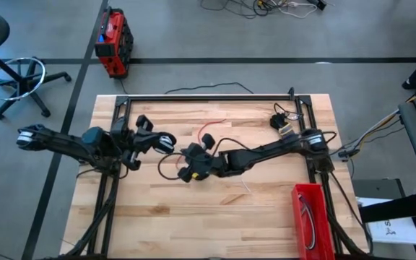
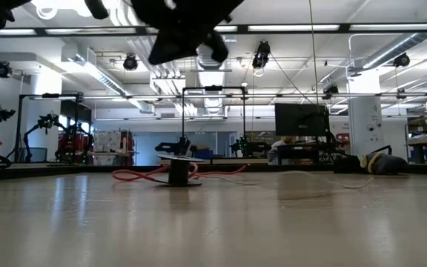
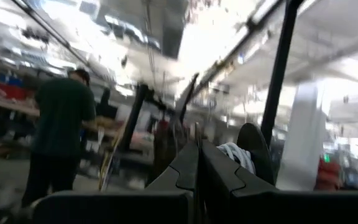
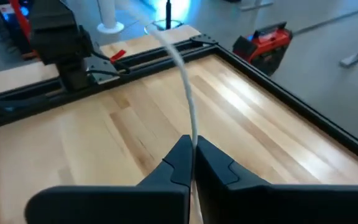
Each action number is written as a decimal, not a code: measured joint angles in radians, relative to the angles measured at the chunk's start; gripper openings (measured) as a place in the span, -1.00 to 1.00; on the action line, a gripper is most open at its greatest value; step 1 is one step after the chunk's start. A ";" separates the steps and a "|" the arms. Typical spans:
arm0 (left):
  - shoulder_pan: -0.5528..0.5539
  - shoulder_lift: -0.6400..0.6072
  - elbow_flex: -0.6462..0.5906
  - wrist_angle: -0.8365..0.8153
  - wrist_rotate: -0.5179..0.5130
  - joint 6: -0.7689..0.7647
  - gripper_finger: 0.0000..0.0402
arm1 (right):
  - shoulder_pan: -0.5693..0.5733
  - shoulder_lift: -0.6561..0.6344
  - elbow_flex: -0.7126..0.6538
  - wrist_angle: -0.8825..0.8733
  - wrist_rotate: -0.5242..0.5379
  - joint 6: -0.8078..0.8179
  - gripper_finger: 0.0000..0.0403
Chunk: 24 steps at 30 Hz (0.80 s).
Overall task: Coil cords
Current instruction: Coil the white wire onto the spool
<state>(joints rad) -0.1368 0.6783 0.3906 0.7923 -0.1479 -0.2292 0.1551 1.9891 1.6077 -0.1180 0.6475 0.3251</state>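
Observation:
The cords are thin cables on a wooden table. A white cord [image 4: 188, 93] runs from my right gripper [image 4: 193, 149], which is shut on it over the table's middle [image 1: 191, 165], toward my left gripper [image 1: 166, 141]. My left gripper [image 3: 199, 163] is shut and tipped upward, with white turns of cord [image 3: 235, 155] beside one finger. A red cord [image 1: 205, 133] lies loose on the table just beyond the grippers, and my arms' own black cables loop above the table by them. In the low view the red cord [image 2: 143, 175] lies flat by a small dark plug [image 2: 178, 172]. My left gripper has white turns of cord [image 3: 234, 153] lying against the outer side of one finger. Its fingers are shut and raised off the table; whether cord is also pinched between them is hidden by the fingers. My right gripper pinches the white cord [image 4: 193, 138] between its two fingertips, coming level from the table's right. The cord leaves the tips in a nearly straight line, clear of the table.
A black frame [image 1: 208, 97] edges the table's far side. A small dark coiled cord [image 1: 280, 120] lies at the far right. A red bin [image 1: 310, 217] holding cords stands at the near right. A person [image 3: 58, 134] stands in the room beyond the table.

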 joint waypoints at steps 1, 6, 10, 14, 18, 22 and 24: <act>0.000 -0.013 -0.004 -0.033 0.012 0.005 -1.00 | 0.001 -0.023 0.000 -0.035 -0.007 0.011 -0.99; 0.000 -0.073 -0.010 -0.282 0.044 0.052 -1.00 | 0.001 -0.166 0.001 -0.274 -0.102 0.140 -0.99; 0.000 -0.094 -0.012 -0.397 0.000 0.065 -1.00 | 0.005 -0.248 0.001 -0.405 -0.187 0.216 -1.00; 0.000 -0.091 -0.019 -0.411 -0.015 0.095 -1.00 | 0.010 -0.291 0.001 -0.388 -0.237 0.255 -1.00; 0.000 -0.050 -0.029 -0.416 -0.025 0.089 -1.00 | 0.010 -0.301 0.001 -0.325 -0.240 0.259 -1.00; 0.000 0.021 -0.035 -0.415 -0.040 0.073 -1.00 | 0.003 -0.301 0.001 -0.230 -0.239 0.258 -1.00; 0.000 0.062 -0.035 -0.416 -0.096 0.062 -1.00 | 0.001 -0.301 0.001 -0.196 -0.238 0.259 -1.00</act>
<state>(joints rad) -0.1368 0.7407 0.3561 0.3759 -0.2443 -0.1676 0.1562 1.6882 1.6085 -0.3139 0.4099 0.5837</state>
